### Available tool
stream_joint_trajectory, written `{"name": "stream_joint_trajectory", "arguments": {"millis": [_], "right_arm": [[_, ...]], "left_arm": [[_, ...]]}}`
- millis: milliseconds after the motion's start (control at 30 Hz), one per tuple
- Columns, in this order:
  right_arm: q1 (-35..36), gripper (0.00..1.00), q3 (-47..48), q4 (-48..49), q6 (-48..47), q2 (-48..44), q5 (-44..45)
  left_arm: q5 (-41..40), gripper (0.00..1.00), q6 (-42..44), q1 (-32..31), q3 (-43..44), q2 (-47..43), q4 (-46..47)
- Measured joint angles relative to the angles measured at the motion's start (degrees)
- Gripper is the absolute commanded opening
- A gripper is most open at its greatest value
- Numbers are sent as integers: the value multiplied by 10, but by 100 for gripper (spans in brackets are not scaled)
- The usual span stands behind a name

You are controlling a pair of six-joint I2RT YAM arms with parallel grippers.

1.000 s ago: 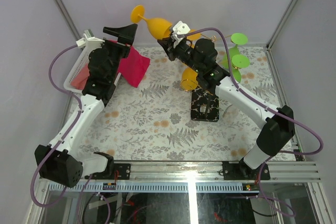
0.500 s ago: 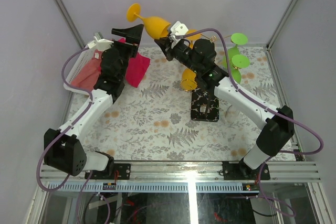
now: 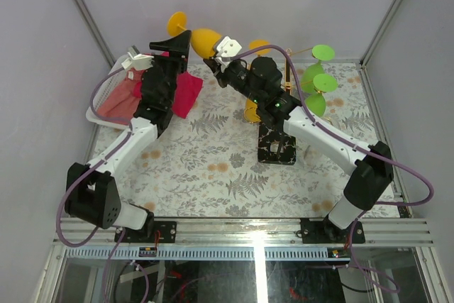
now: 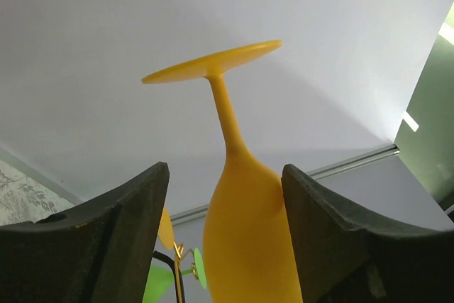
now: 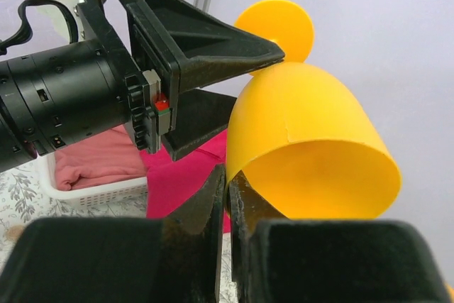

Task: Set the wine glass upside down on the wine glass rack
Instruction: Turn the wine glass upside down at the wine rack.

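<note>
My right gripper is shut on the rim of a yellow wine glass and holds it high at the back, foot pointing left. In the right wrist view my right gripper pinches the rim of the glass. My left gripper is open with its fingers on either side of the bowl. In the left wrist view the glass stands between the left gripper's open fingers. The wine glass rack has a gold pole on a black base at the right.
Green glasses and an orange glass hang on the rack. A white basket with pink cloth sits at the back left. A magenta cloth lies beside it, under my left arm.
My left arm has swung right, bringing its open fingers around the yellow glass's bowl. My right gripper has shifted the glass slightly left.
</note>
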Motion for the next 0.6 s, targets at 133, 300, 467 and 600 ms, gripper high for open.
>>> {"name": "stream_joint_trajectory", "arguments": {"millis": [133, 300, 467, 600], "right_arm": [[0, 0, 0, -5, -6, 0, 10], [0, 0, -1, -10, -14, 0, 12], [1, 0, -10, -10, -19, -4, 12], [2, 0, -16, -12, -24, -4, 12]], "left_arm": [[0, 52, -9, 0, 0, 13, 16], [-2, 52, -11, 0, 0, 21, 27], [-3, 53, -11, 0, 0, 27, 33], [-6, 52, -15, 0, 1, 35, 33]]}}
